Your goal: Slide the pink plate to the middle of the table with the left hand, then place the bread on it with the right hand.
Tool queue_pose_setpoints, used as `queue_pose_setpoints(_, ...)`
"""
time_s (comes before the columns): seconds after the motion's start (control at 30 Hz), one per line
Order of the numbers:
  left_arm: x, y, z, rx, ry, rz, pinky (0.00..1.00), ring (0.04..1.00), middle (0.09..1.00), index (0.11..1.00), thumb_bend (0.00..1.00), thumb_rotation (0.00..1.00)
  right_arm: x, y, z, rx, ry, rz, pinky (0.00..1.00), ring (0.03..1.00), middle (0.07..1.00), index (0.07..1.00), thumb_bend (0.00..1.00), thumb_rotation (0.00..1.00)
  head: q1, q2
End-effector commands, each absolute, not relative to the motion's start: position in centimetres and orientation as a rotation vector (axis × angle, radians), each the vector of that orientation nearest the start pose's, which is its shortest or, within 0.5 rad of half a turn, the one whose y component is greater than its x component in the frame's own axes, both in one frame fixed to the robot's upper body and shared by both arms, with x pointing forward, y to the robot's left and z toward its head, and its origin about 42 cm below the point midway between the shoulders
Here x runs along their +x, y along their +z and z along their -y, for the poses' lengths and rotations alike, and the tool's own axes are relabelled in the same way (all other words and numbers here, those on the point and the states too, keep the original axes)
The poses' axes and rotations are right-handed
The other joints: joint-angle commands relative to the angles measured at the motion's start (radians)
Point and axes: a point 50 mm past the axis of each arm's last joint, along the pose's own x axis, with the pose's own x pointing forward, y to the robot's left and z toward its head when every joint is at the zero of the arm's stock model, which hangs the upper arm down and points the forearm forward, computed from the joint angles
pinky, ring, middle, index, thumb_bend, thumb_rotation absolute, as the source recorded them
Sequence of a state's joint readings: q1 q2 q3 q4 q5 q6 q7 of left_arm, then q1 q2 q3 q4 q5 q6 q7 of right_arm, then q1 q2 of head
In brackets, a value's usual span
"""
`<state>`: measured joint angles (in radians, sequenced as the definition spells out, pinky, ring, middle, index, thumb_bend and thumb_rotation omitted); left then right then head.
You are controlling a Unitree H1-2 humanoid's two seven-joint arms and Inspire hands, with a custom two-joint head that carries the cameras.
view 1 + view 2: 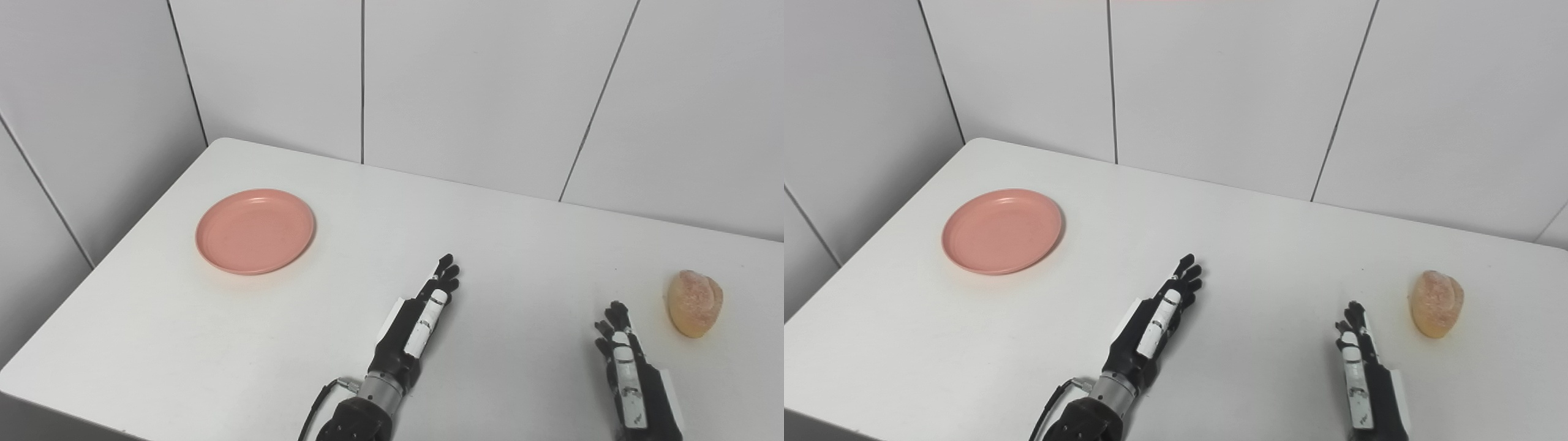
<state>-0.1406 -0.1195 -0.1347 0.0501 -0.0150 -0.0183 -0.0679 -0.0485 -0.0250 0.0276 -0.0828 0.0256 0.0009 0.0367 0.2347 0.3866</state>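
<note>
Table (pixel 520 245): plate (pixel 255 231) beyond left hand (pixel 416 324)

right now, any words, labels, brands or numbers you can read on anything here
None. No readable text in either view.
Plate: plain pink, no marking.
Bread: no wrapper or label.
Left hand and right hand: white panels, no print legible.
Table and wall: blank white.

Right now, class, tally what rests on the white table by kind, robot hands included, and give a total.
Plate: 1, pink
Bread: 1
Hands: 2, left hand and right hand, both open and holding nothing
Total: 4
</note>
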Motion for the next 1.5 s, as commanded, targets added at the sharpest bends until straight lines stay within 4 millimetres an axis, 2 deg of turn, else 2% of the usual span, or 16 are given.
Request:
queue_pose_setpoints(0.0,31.7,12.1,-11.4,-0.114,-0.238,0.094,1.0,0.98,0.982,0.964,0.41,1.0,30.0,14.5,20.6,0.005,0.082,0.209,0.99,0.978,0.993,0.988,0.19,1.0,-0.002,0.001)
queue_pose_setpoints(0.3,31.9,12.7,-12.0,-0.118,-0.232,0.11,1.0,0.979,0.985,0.971,0.43,1.0,30.0,14.5,20.2,0.005,0.078,0.212,0.98,0.97,0.986,0.981,0.17,1.0,0.006,0.007)
queue_pose_setpoints(0.6,32.2,14.7,-13.2,-0.095,-0.232,0.169,1.0,0.976,0.988,0.976,0.42,1.0,30.2,14.5,19.8,0.008,0.076,0.211,0.98,0.966,0.983,0.977,0.18,1.0,0.002,0.005)
queue_pose_setpoints(0.7,32.4,15.4,-13.5,-0.088,-0.223,0.194,1.0,0.97,0.981,0.966,0.44,1.0,30.3,14.4,19.7,0.017,0.074,0.211,0.98,0.967,0.983,0.98,0.18,1.0,0.003,0.002)
queue_pose_setpoints(0.9,32.4,17.5,-14.3,-0.048,-0.198,0.262,0.97,0.952,0.968,0.948,0.45,1.0,30.4,14.5,19.7,0.017,0.076,0.214,0.98,0.969,0.984,0.983,0.18,1.0,0.014,0.006)
queue_pose_setpoints(1.17,32.2,21.5,-15.3,-0.061,-0.192,0.337,0.98,0.954,0.969,0.95,0.45,1.0,30.5,14.4,19.9,0.007,0.077,0.21,0.98,0.964,0.98,0.977,0.18,1.0,0.029,0.005)
queue_pose_setpoints(1.4,32.4,24.2,-17.0,-0.056,-0.151,0.399,0.98,0.947,0.962,0.949,0.46,1.0,30.7,14.1,20.2,0.017,0.079,0.211,0.98,0.966,0.982,0.979,0.18,1.0,0.046,-0.005)
queue_pose_setpoints(1.47,32.7,24.7,-17.7,-0.071,-0.146,0.412,0.99,0.953,0.966,0.95,0.48,1.0,30.8,14.1,20.3,0.014,0.081,0.209,0.98,0.963,0.98,0.977,0.17,1.0,0.051,-0.008)
